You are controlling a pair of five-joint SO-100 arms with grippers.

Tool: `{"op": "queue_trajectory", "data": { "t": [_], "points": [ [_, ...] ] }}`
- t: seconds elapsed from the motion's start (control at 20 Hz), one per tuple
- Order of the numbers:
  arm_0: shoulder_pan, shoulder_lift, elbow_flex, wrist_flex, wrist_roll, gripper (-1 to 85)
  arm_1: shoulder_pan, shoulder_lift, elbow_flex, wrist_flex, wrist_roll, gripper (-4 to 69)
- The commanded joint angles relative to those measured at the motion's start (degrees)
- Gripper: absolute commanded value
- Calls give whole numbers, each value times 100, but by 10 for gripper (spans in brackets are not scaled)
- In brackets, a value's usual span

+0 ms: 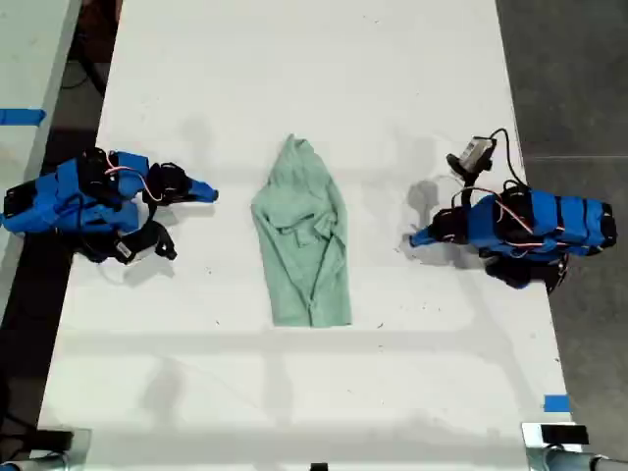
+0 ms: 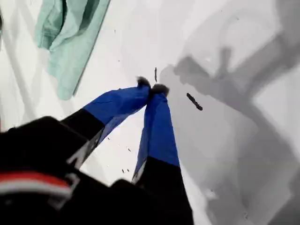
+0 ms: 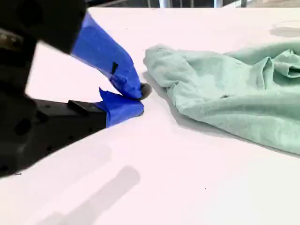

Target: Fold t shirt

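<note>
The pale mint-green t shirt [image 1: 302,235] lies bunched lengthwise in the middle of the white table [image 1: 314,59]. My first gripper [image 1: 417,237] is on the exterior view's right. It is shut and empty, resting low over the table a short way from the shirt's edge [image 2: 70,33]; its blue fingertips [image 2: 151,86] meet. On the exterior view's left, my second gripper [image 1: 208,193] is also shut and empty. In the second wrist view its tips [image 3: 140,96] sit just short of a rounded fold of the shirt [image 3: 225,93], not touching it.
A blue tape mark [image 1: 556,403] and a metal fitting [image 1: 554,437] sit near the table's front corner on the exterior view's right. A second table with blue tape [image 1: 20,116] stands at that view's left. Small dark specks [image 2: 194,101] dot the surface.
</note>
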Motion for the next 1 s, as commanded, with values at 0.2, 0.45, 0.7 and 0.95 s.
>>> {"op": "queue_trajectory", "data": {
  "t": [0.2,0.45,0.7,0.95],
  "points": [
    [703,35,70,0,193,-1,44,88,439,26,-26,15],
    [1063,88,-18,-167,-26,-1,158,97,431,26,-167,14],
    [1397,-2505,-1731,-642,-756,-2,9,-1775,-1371,413,-246,-14],
    [2092,-8728,-6952,26,-1072,-2,-817,-6838,-5774,1195,501,57]
  ]
}}
